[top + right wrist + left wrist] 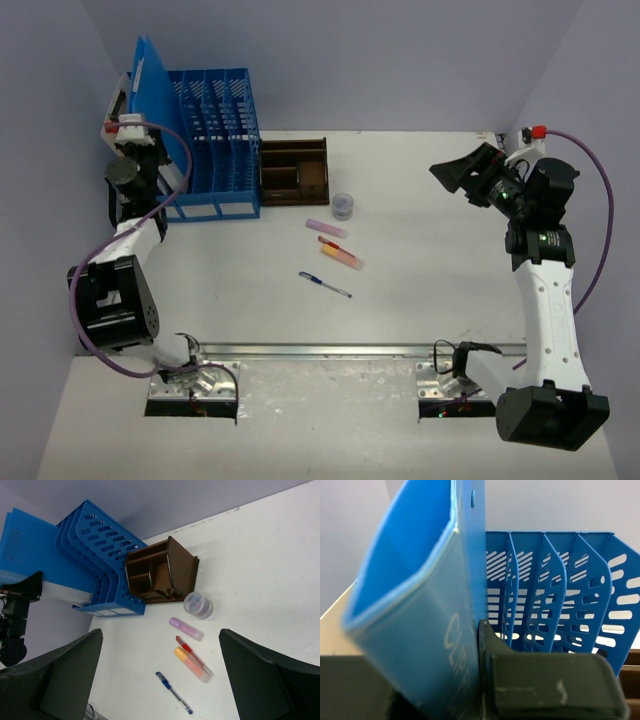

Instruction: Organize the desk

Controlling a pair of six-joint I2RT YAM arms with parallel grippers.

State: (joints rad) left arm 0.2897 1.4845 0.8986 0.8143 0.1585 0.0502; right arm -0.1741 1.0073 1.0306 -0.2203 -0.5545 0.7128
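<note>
I hold the folder point(415, 580) pinched in the left claw point(445, 690) beside the rack point(560, 595); right claw point(160, 640) spread; pen point(325, 285), markers point(340, 250), jar point(343, 206) unsorted on the desk point(430, 270).

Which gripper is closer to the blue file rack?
Left. The left gripper, clamping a blue folder, is beside the file rack; the right gripper hangs open far across the desk.

A blurred blue plastic folder point(410, 605) is filling the gap between the fingers of the left pincer point(435, 680) — its white lettering is smearing past reading beside the right-hand finger. The bottom edge is cutting off the right pincer point(160, 670); ahead of it, the contents of the small round clear jar point(198, 604) are showing too small to tell.
</note>
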